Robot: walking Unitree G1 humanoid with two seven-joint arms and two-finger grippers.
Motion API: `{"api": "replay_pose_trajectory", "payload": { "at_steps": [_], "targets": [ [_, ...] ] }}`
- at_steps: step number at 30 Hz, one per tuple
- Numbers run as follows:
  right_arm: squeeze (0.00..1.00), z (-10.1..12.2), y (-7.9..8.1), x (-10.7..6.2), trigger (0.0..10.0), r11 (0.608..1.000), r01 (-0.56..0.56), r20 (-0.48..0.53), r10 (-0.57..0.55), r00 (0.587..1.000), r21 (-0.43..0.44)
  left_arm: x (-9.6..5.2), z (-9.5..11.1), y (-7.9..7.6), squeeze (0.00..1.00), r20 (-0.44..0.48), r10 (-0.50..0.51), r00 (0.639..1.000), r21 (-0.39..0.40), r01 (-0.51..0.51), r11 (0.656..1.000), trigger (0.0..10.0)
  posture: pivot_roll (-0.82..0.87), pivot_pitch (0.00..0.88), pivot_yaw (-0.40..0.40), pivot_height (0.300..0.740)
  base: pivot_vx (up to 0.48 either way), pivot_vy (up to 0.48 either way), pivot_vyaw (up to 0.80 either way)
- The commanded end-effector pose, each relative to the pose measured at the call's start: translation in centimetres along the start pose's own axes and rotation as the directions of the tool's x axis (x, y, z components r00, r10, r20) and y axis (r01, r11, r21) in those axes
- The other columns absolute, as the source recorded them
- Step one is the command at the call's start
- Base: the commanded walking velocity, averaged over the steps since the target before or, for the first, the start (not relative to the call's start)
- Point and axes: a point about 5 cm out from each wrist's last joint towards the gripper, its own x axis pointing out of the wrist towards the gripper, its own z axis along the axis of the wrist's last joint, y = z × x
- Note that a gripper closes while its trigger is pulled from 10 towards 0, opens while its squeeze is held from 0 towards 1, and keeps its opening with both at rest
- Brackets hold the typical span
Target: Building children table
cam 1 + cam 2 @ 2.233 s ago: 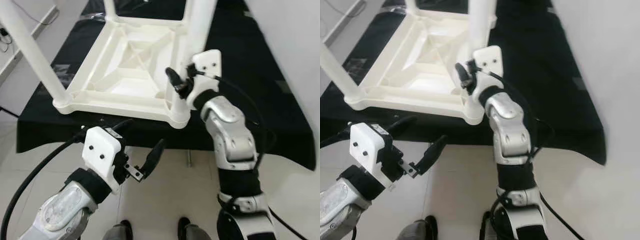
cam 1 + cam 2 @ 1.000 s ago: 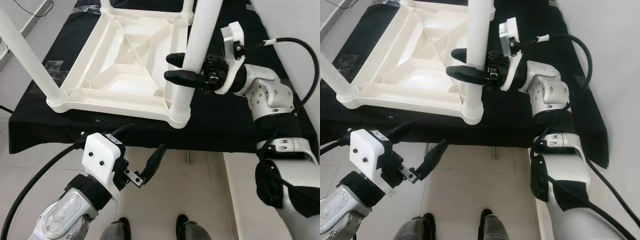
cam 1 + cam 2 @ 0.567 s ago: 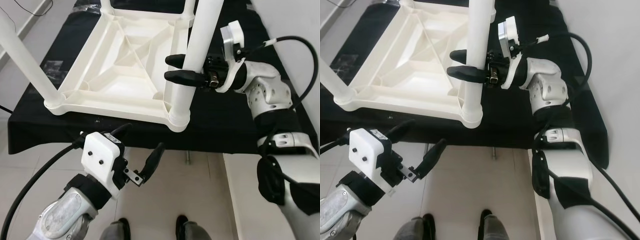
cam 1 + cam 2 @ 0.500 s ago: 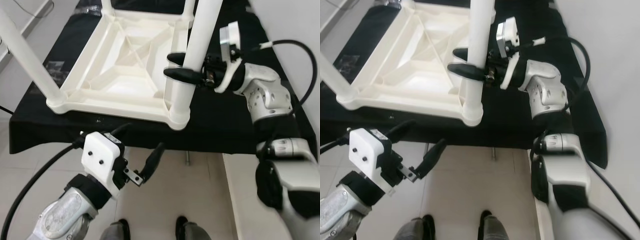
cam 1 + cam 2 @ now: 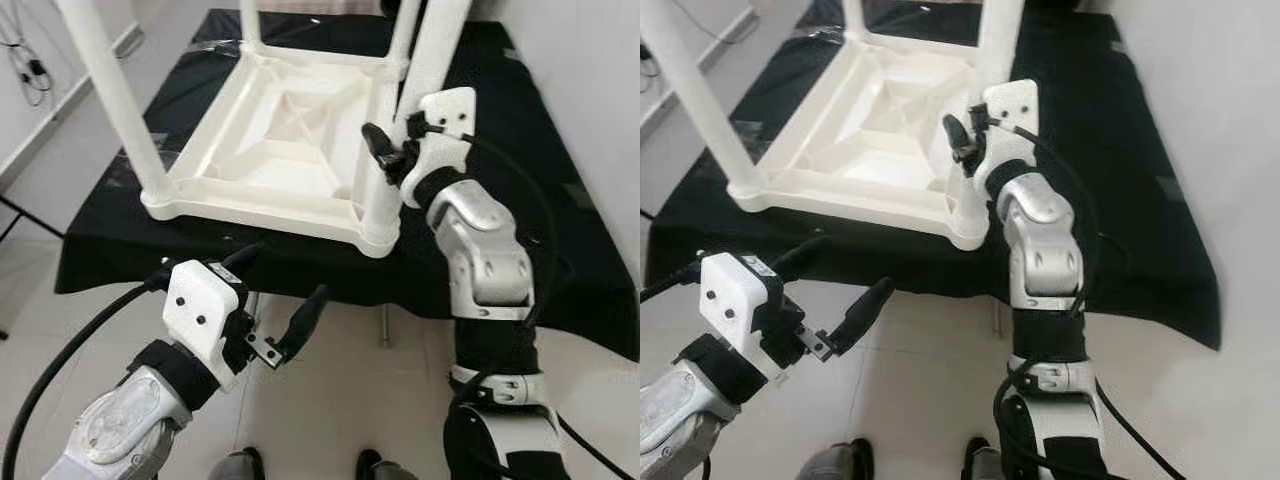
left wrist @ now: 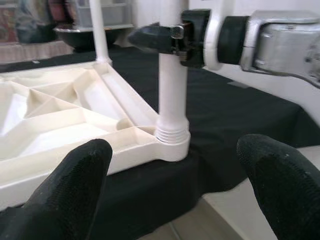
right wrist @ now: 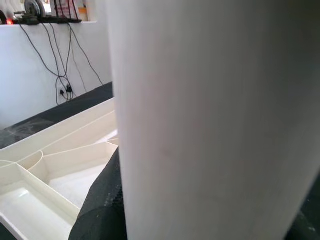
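The white table top [image 5: 290, 140] lies upside down on a black-draped bench [image 5: 590, 290], its near corner reaching the bench's front edge. The right gripper [image 5: 392, 152] is clamped round the leg [image 5: 425, 75] standing in that near corner socket, well above the threaded collar. The risk, as I judge it, is that twisting or pushing this leg drags the light top toward the front edge, or cross-threads the leg if it leans. The left gripper [image 5: 270, 300] hovers open out from the front edge, over the floor, touching nothing, so nothing steadies the top. Another leg [image 5: 115, 95] stands at the left near corner, and two more rise at the far corners. Cables [image 5: 30, 60] hang on the wall at left.
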Motion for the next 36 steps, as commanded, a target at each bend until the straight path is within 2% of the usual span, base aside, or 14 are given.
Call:
{"api": "replay_pose_trajectory", "payload": {
  "at_steps": [1,2,10,11,12,15,22,27,28,31,32,33,34,36],
  "targets": [
    [0.11,-2.9,0.6,-0.6,10.0,0.999,0.005,-0.101,0.0,0.995,0.053,0.0,-0.4,0.0,0.0,-0.012,0.0,1.0,0.009,0.0,1.0,10.0,0.11,0.188,-0.041,0.74,0.0,0.0,0.0],
    [1.0,-2.8,0.9,-0.7,10.0,0.998,-0.008,-0.085,0.013,0.996,0.063,0.1,-0.5,0.1,0.0,-0.015,0.003,1.0,0.009,-0.003,1.0,10.0,0.11,0.188,-0.041,0.74,0.0,0.0,0.0],
    [1.0,-2.1,1.7,-1.7,10.0,0.973,-0.194,0.052,0.189,0.981,0.123,0.1,-1.3,0.3,0.0,-0.036,0.012,0.999,0.016,-0.011,1.0,10.0,0.1,0.188,-0.039,0.74,0.0,0.0,0.0],
    [0.87,-1.8,1.4,-1.7,10.0,0.922,-0.372,0.1,0.362,0.927,0.109,0.1,-1.2,0.1,0.0,-0.033,0.008,0.999,0.011,-0.008,1.0,10.0,0.1,0.195,-0.04,0.74,0.0,0.0,0.0],
    [0.0,-1.8,1.0,-1.3,10.0,0.896,-0.441,0.104,0.434,0.895,0.058,0.0,-1.2,-0.1,0.0,-0.032,0.007,0.999,0.01,-0.006,1.0,10.0,0.11,0.197,-0.043,0.74,0.0,0.0,0.0],
    [0.0,-1.9,0.6,-1.0,10.0,0.881,-0.473,0.098,0.469,0.878,0.022,-0.1,-1.2,-0.1,0.0,-0.032,0.006,0.999,0.009,-0.005,1.0,10.0,0.11,0.197,-0.043,0.74,0.0,0.0,0.0],
    [0.0,1.1,-1.6,1.4,10.0,0.659,-0.752,0.135,0.743,0.655,0.021,-1.3,-1.0,-0.6,0.0,-0.05,0.03,0.998,0.021,-0.029,0.999,10.0,0.17,0.222,-0.078,0.74,0.0,0.0,0.0],
    [0.0,2.4,-1.8,1.8,10.0,0.576,-0.817,0.146,0.809,0.569,-0.004,-1.9,-0.8,-0.8,0.0,-0.061,0.042,0.997,0.026,-0.041,0.999,10.0,0.2,0.254,-0.087,0.74,0.0,0.0,0.0],
    [0.0,2.6,-1.9,1.8,6.3,0.552,-0.834,0.148,0.825,0.545,-0.01,-2.0,-0.7,-0.9,0.0,-0.063,0.045,0.997,0.027,-0.043,0.999,10.0,0.2,0.256,-0.086,0.74,0.0,0.0,0.0],
    [0.0,2.9,-2.0,1.9,6.3,0.532,-0.847,0.153,0.838,0.524,-0.014,-2.2,-0.6,-0.9,0.0,-0.068,0.048,0.997,0.027,-0.046,0.999,10.0,0.21,0.264,-0.086,0.74,0.0,0.0,0.0],
    [0.0,3.0,-2.1,2.0,2.0,0.506,-0.862,0.155,0.854,0.497,-0.02,-2.3,-0.6,-1.0,0.0,-0.073,0.049,0.996,0.027,-0.047,0.999,10.0,0.22,0.271,-0.084,0.74,0.0,0.0,0.0],
    [0.0,3.0,-2.1,2.0,2.0,0.506,-0.862,0.155,0.854,0.497,-0.02,-2.3,-0.6,-1.0,0.0,-0.073,0.049,0.996,0.027,-0.047,0.999,10.0,0.22,0.271,-0.084,0.74,0.0,0.0,0.0],
    [0.0,3.1,-2.2,2.1,0.0,0.484,-0.875,0.148,0.867,0.475,-0.025,-2.5,-0.6,-1.1,0.0,-0.077,0.05,0.996,0.027,-0.048,0.998,10.0,0.22,0.278,-0.082,0.74,0.0,0.0,0.0],
    [0.0,3.3,-2.4,2.2,0.0,0.459,-0.888,0.141,0.882,0.45,-0.032,-2.6,-0.5,-1.1,0.0,-0.08,0.051,0.995,0.028,-0.049,0.998,10.0,0.22,0.281,-0.08,0.74,0.0,0.0,0.0]
  ]
}}
